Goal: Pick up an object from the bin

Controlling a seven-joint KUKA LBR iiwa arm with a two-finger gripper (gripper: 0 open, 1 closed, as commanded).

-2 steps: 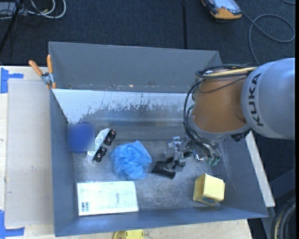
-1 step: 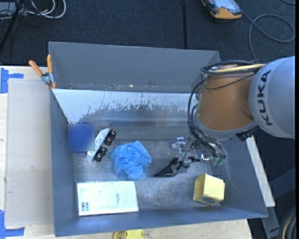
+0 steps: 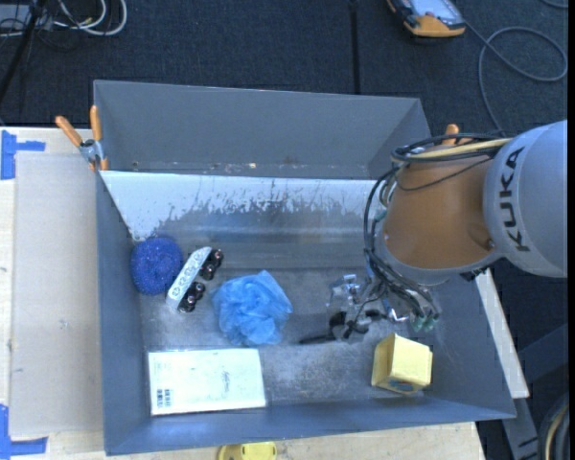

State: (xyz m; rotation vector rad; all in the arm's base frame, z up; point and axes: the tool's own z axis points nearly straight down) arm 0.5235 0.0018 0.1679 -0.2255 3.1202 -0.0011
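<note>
My gripper (image 3: 345,322) hangs low over the bin floor, right of the middle, below the arm's orange cover. It sits on bare floor between a crumpled blue mesh pouf (image 3: 253,307) to its left and a yellow sponge block (image 3: 401,363) to its lower right. It touches neither of them. A thin dark piece sticks out leftward along the floor at its tip.
A round dark-blue scrubber (image 3: 156,264) lies at the left, with a white and black oblong item (image 3: 195,278) leaning beside it. A flat white packet (image 3: 207,379) lies by the front wall. The arm fills the bin's right side.
</note>
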